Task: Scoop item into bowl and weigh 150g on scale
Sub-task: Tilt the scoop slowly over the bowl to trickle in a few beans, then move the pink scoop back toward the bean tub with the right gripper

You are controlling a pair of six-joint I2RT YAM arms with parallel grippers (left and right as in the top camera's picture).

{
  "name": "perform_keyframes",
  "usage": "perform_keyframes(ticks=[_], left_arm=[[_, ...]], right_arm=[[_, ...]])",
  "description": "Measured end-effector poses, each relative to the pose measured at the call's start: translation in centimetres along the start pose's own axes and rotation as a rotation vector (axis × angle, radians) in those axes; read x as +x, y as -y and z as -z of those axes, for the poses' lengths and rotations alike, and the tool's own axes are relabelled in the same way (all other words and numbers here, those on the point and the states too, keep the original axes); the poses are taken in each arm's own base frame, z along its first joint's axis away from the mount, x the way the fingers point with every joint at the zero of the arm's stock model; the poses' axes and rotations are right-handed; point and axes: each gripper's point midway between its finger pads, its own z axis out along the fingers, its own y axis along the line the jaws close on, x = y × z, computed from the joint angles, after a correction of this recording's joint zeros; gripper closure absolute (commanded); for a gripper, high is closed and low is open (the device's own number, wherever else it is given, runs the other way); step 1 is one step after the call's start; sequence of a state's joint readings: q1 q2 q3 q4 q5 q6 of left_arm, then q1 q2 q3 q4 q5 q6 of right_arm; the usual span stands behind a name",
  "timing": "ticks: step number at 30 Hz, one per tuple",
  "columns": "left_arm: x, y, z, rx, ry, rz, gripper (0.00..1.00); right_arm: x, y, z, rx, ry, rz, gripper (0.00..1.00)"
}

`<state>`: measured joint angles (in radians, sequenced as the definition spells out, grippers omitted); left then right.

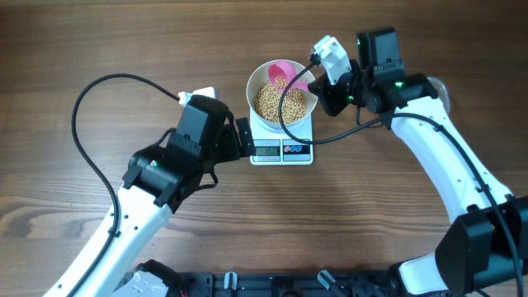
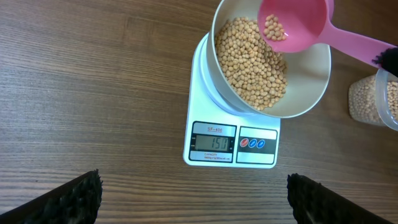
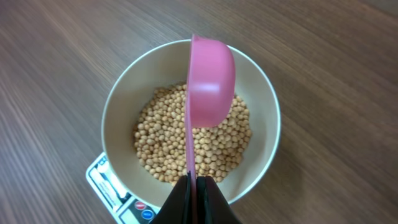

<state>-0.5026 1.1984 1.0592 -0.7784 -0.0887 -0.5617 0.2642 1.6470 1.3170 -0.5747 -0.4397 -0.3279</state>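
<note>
The white bowl (image 2: 311,81) stands on the small white scale (image 2: 214,115), holding a heap of tan beans (image 2: 252,62). The scale's display (image 2: 213,144) reads 150. My right gripper (image 3: 196,180) is shut on the handle of a pink scoop (image 3: 211,78), which hangs tilted over the bowl (image 3: 264,137) with a few beans left in its cup (image 2: 273,28). My left gripper (image 2: 194,199) stands open over bare wood to the left of the scale, with nothing between its fingers (image 2: 74,199). In the overhead view it (image 1: 245,139) sits just left of the scale (image 1: 282,151).
A clear container (image 2: 373,99) of more beans stands to the right of the bowl, partly cut off by the frame edge. The right arm's black cable (image 1: 289,115) loops across the bowl. Dark wood table (image 1: 82,49) all around.
</note>
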Motion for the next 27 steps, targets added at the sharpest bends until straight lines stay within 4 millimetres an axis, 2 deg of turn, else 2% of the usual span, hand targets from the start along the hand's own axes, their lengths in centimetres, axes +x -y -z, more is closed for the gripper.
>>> perform_keyframes(ticks=[7, 17, 20, 24, 27], left_arm=[[0.0, 0.0, 0.0, 0.0, 0.0, 0.0, 0.0], [0.0, 0.0, 0.0, 0.0, 0.0, 0.0, 0.0], [0.0, 0.0, 0.0, 0.0, 0.0, 0.0, 0.0], [0.0, 0.0, 0.0, 0.0, 0.0, 0.0, 0.0], [0.0, 0.0, 0.0, 0.0, 0.0, 0.0, 0.0]], right_arm=[[-0.6, -0.8, 0.0, -0.051, 0.029, -0.065, 0.96], [-0.6, 0.4, 0.5, -0.033, 0.042, -0.104, 0.96], [-1.5, 0.6, 0.6, -0.032, 0.078, -0.161, 0.96], [-3.6, 2.6, 2.0, -0.055, 0.195, -0.294, 0.96], [-3.8, 5.6, 4.2, -0.073, 0.268, -0.431, 0.96]])
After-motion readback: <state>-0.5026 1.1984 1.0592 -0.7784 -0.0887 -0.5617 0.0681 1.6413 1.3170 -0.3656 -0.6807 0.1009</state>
